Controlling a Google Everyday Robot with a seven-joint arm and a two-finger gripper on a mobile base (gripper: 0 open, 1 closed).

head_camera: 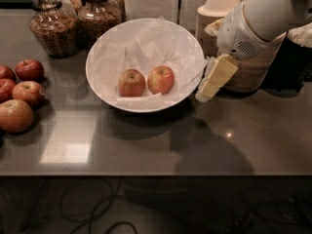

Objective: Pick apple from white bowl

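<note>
The white bowl (pixel 105 57), wide and lined with crumpled white paper, stands on the grey counter at the middle back. Two apples lie in it side by side. The apple (pixel 161 79), bright orange-red with pale yellow near the stem, is the right one. A duller, browner-red apple (pixel 131 83) touches or nearly touches its left side. My gripper (pixel 204 94) hangs from the white arm at the right. It points down and to the left, just outside the bowl's right rim, about a hand's width right of the apple. It holds nothing.
Several darker red apples (pixel 22 94) lie on the counter at the left edge. Two glass jars (pixel 53 28) stand at the back left. Stacks of tan disposable bowls (pixel 219 13) stand at the back right behind my arm. The counter's front edge (pixel 146 174) runs below.
</note>
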